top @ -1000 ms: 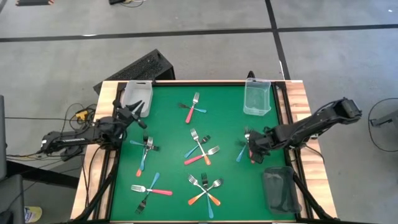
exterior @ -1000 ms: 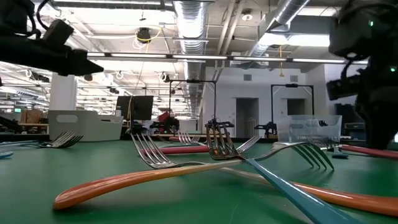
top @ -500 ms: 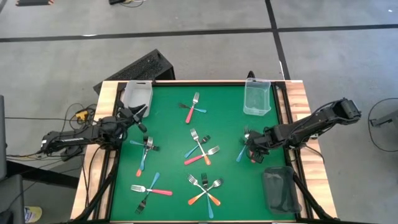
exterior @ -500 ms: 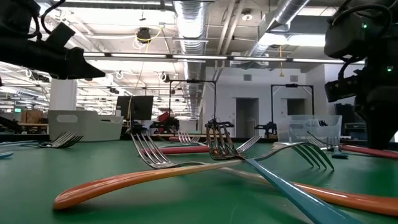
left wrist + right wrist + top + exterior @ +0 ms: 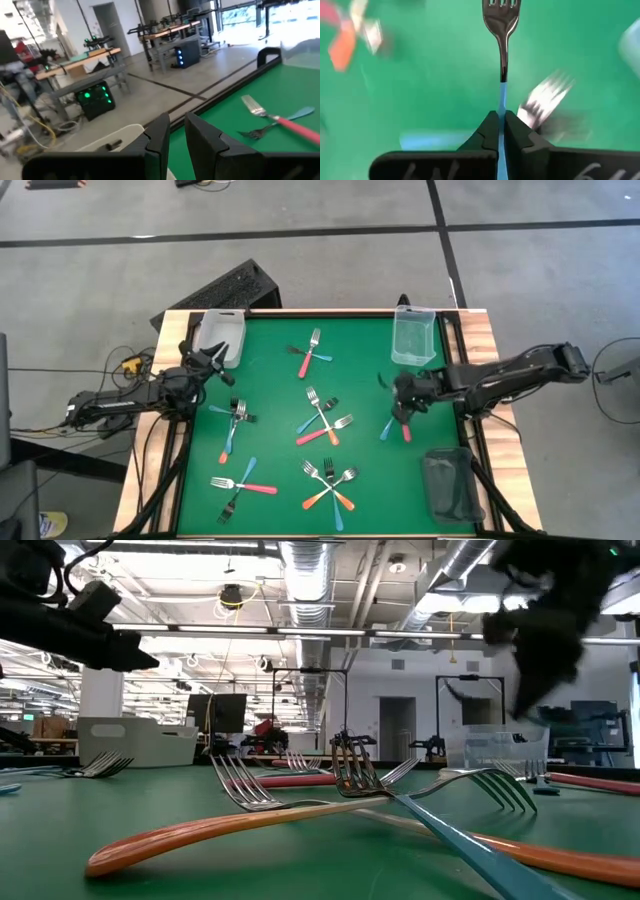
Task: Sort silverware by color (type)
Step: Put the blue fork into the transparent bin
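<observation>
Near table edge: orange-handled forks crossed with blue one, pink fork to their left. Table centre: crossed trio. Right gripper over right side of green mat, fingers clamped on blue-handled fork, tines pointing forward. Second blue fork and pink fork on mat just beside gripper. Clear bin beyond. Left gripper at far left edge near pale bin, fingers narrowly parted, nothing between.

Forks — pink, blue, orange handles — lie in crossed clusters.
</observation>
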You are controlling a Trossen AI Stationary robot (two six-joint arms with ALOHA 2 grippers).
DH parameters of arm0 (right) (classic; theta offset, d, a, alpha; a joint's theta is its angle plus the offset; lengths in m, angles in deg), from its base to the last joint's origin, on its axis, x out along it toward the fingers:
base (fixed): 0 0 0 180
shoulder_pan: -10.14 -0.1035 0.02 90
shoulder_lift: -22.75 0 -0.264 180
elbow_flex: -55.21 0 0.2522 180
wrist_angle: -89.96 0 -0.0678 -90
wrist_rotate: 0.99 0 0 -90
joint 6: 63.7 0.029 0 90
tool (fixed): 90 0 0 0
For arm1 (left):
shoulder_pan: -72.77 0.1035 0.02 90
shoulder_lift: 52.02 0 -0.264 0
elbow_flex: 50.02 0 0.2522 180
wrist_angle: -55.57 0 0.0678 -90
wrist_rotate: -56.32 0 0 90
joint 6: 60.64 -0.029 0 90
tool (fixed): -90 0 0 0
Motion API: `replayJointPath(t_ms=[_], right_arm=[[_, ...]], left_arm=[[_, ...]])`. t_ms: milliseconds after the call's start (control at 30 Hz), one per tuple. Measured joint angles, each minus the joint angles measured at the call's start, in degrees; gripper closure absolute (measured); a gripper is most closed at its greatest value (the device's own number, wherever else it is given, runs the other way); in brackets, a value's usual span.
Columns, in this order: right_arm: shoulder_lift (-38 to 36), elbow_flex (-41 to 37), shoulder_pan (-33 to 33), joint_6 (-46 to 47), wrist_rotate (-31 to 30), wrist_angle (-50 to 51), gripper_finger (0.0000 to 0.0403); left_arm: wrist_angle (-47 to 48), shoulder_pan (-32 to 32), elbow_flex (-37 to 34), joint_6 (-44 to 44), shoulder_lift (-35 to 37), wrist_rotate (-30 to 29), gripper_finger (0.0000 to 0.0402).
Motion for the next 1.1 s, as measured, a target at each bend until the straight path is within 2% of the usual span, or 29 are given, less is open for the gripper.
replayJointPath(t_ms=[100, 167, 233, 333, 600, 700, 900, 1100], right_arm=[[-0.51, 4.9, 2.53, 0.5, -9.53, 0.67, 0.0384], [-0.49, 7.82, 5.71, -0.7, -15.26, 0.79, 0.0384], [-0.37, 9.94, 10.38, -3.3, -17.7, 0.75, 0.0384], [0.09, 10.91, 18.45, -6.18, -17.02, 0.75, 0.0384], [1.31, 8.87, 36.07, -14.1, -10.53, 2.43, 0.0375], [3.01, 8.17, 39.46, -17.36, -7.88, 3.2, 0.0369], [8.33, 8.24, 43.46, -22.13, -7.24, 3.24, 0.0354], [12.68, 8.26, 45.25, -25.84, -6.57, 2.52, 0.0299]], left_arm=[[-0.51, 0.28, -0.01, -2.35, 0.01, 4.26, 0.0349], [-1.12, 0.72, -0.04, -2.59, 0.0, 10.26, 0.0349], [-2.04, 1.18, -0.04, -2.08, 0.0, 16.89, 0.0349], [-2.65, 1.8, -0.04, 0.71, 0.0, 21.83, 0.0349], [-0.03, 1.21, 0.1, 10.9, -0.04, 22.41, 0.0349], [0.13, 0.7, 0.13, 12.19, -0.07, 23.26, 0.0349], [0.17, 0.63, 0.15, 14.27, -0.07, 23.04, 0.0349], [0.2, 0.63, 0.15, 15.24, -0.07, 23.26, 0.0349]])
